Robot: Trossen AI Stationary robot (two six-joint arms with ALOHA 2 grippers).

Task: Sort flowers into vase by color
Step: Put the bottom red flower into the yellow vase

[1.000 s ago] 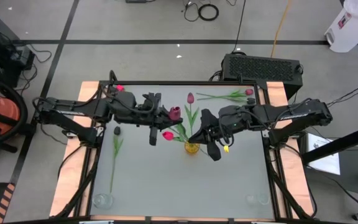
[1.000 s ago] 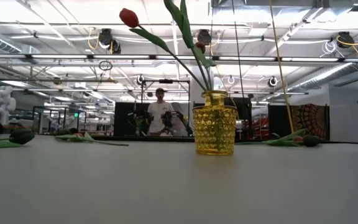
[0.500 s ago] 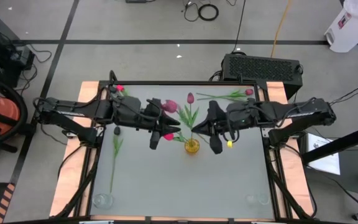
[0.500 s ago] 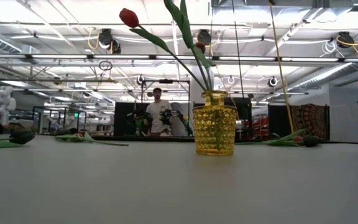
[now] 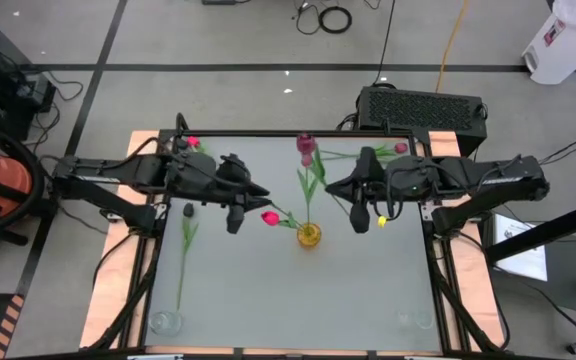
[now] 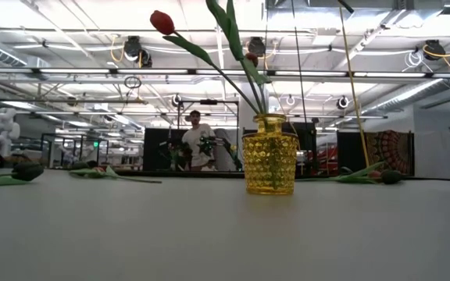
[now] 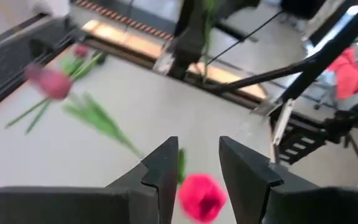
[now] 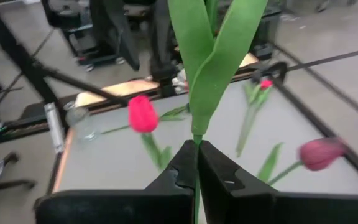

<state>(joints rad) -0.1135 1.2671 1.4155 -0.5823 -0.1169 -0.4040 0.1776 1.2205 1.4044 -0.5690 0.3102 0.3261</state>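
A yellow glass vase stands mid-table. It holds a red tulip leaning left and a pink tulip leaning far. My right gripper, right of the vase and above the table, is shut on the green stem of a maroon tulip. The head of that tulip points toward the far edge. My left gripper hovers open left of the vase, with nothing between its fingers; the red tulip's head shows below them. My right gripper pinches the tulip's thin stem between its two shut fingers, just under the two leaves. The fingers come from the table's right, slanting slightly down, and lie across the stem. The tulip is lifted clear; its leaves rise above the fingers.
Loose tulips lie on the table: a dark-headed one at the left, a red one at the far left corner, another at the far right. A clear glass stands at the near left corner. A person stands far behind.
My left gripper has let go of the maroon tulip and drawn back toward the table's left edge. My right gripper, still shut on the stem, has moved toward the right and far edges and risen a little. The tulip's head has swung from beside the left gripper toward the far edge.
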